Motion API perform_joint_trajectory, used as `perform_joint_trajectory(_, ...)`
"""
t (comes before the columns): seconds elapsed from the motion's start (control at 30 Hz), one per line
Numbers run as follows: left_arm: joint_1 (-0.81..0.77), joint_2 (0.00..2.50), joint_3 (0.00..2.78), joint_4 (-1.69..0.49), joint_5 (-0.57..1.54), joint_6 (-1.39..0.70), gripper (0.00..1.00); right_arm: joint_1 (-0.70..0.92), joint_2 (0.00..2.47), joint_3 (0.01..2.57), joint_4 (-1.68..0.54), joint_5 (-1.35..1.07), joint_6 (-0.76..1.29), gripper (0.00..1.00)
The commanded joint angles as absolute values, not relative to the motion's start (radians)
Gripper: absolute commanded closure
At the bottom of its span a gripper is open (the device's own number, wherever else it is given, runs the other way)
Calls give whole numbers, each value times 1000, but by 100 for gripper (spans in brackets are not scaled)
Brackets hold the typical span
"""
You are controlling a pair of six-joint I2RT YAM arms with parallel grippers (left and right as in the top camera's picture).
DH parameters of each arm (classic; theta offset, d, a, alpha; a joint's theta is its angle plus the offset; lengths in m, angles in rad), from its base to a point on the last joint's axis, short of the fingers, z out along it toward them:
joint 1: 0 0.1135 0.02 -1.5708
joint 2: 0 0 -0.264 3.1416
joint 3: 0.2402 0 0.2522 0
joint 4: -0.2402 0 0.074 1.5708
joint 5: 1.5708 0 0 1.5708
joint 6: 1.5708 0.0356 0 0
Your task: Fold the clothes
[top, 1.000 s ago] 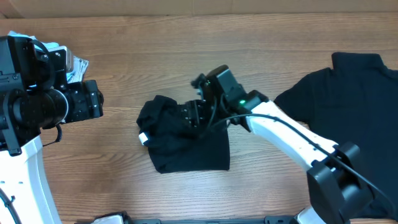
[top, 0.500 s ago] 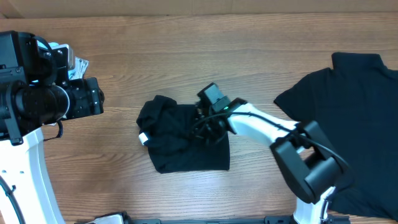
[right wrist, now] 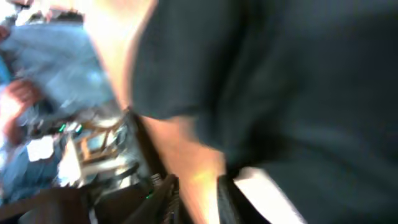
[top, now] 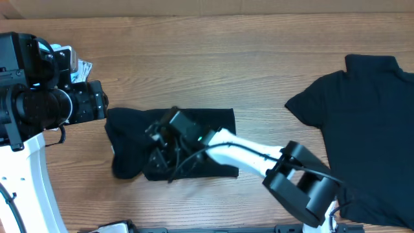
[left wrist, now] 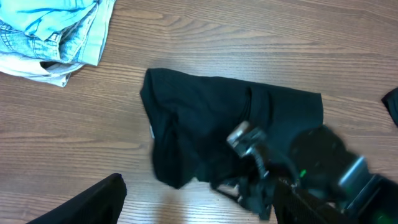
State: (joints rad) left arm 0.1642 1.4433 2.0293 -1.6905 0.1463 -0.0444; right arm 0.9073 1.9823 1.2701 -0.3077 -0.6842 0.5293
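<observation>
two tools to report, starting with the right tool (top: 157,144), which is down on the crumpled black t-shirt (top: 129,139) near the middle of the bench (top: 259,65). its fingers are buried in dark fabric in the overhead view and my right wrist feed is smeared with blur, so i cannot tell whether they are together, apart or pinching cloth. the white right arm (top: 246,150) reaches in low from the lower right, lying across the shirt's right half.

that shirt is bunched into a rough rectangle with rumpled folds. its left end bulges toward the left arm, and a thin pale sliver (left wrist: 153,130) shows at its left edge in the left wrist view.

the left tool (top: 100,103) hangs off the shirt's upper left corner with its fingers apart and nothing between them. two dark fingers poke into the bottom of its own camera view.

farther out, a second black t-shirt (top: 369,129) lies spread flat at the right end of the bench, well apart from the first. a heap of light blue denim (left wrist: 50,31) sits at the far left.
</observation>
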Motion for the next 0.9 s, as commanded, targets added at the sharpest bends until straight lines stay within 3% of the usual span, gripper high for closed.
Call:
perform_joint_trajectory(0.0, 163, 1442, 2030, -1689, 158, -22, 21, 812, 1900, 1308, -331, -614, 502, 70)
perform_joint_trajectory(0.23, 163, 1452, 2030, -1686, 158, -22, 20, 720, 1910, 1308, -451, -614, 577, 87)
perform_joint_trajectory(0.37, 163, 1465, 2021, -1690, 158, -22, 23, 745, 1934, 1307, -464, -612, 588, 90)
perform_joint_trajectory(0.6, 168, 1466, 1778, -1606, 157, -33, 16, 662, 1891, 1307, -579, -564, 559, 84)
perform_joint_trajectory(0.7, 170, 1466, 1613, -1525, 185, -56, 20, 572, 1871, 1307, -714, -543, 509, 92)
perform_joint_trajectory(0.8, 170, 1466, 1448, -1422, 230, -54, 25, 490, 1870, 1306, -860, -536, 412, 92)
perform_joint_trajectory(0.87, 170, 1466, 1335, -1350, 262, -49, 33, 452, 1870, 1301, -935, -522, 332, 92)
